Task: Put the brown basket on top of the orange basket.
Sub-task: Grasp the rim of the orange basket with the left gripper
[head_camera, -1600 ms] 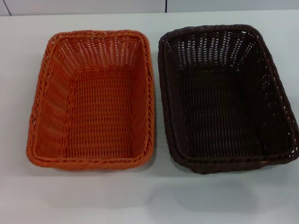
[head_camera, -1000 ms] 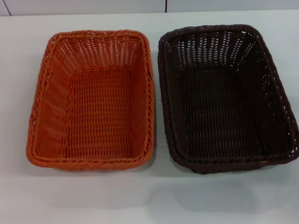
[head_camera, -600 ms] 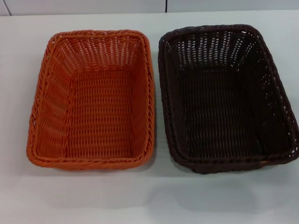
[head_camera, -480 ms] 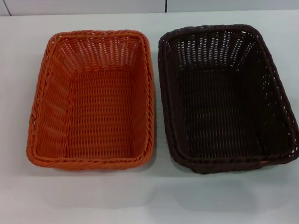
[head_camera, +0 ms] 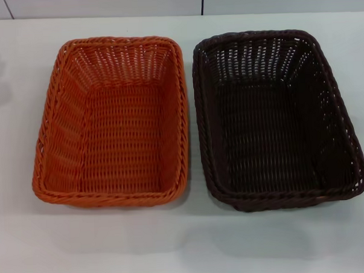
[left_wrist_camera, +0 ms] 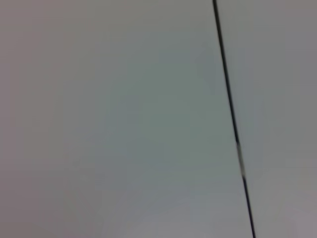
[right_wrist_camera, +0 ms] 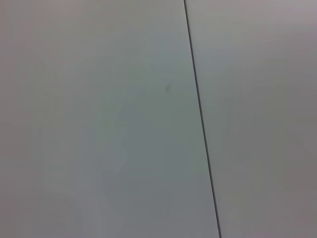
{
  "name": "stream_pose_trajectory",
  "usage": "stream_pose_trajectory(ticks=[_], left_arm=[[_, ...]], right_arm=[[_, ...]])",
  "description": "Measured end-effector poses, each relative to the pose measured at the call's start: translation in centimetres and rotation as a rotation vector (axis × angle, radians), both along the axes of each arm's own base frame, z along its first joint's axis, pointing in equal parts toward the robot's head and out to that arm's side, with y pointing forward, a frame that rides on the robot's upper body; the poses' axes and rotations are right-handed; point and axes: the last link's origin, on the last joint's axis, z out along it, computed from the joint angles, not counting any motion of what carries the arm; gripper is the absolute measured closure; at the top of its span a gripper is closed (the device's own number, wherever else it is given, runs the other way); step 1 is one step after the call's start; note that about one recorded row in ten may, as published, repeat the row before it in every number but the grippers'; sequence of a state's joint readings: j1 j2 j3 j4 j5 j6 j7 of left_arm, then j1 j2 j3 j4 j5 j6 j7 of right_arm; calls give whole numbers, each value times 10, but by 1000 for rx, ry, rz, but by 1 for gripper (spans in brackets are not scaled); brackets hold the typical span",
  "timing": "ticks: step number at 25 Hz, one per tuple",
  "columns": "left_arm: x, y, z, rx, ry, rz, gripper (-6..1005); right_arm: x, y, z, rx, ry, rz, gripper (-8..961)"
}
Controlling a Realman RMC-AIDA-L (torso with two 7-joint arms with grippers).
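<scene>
You can't see either gripper in any view, so their jaws can't be judged; each wrist camera shows only a pale surface crossed by one thin dark seam (right_wrist_camera: 200,119). On the white table (head_camera: 187,245) you have two baskets: one orange basket (head_camera: 112,121) on the robot's left and one brown basket (head_camera: 275,117) on its right, side by side, rims nearly touching, both upright. No writing is readable.
</scene>
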State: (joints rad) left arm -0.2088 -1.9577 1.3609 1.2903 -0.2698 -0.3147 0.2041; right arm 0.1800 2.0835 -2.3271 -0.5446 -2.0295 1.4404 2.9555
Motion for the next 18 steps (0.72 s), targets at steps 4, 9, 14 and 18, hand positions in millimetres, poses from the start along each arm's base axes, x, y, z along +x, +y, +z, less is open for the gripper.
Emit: stream_pose_trajectory(ticks=[4,9,14,18], left_arm=[[16,6,4,-124,22,22,206],[42,2,6,-268,-32,-47,212],[62,-4,9,-413,-100,-67,218],[70,-10,9,-449,-138,-63,223]], right_arm=[[0,1,-1,-9,1,-4,126],[2,3,-2,-21,3,-12,126],[3,1,-3,-25,2,-19,126],[5,1,-4,-33,1,-27,126]])
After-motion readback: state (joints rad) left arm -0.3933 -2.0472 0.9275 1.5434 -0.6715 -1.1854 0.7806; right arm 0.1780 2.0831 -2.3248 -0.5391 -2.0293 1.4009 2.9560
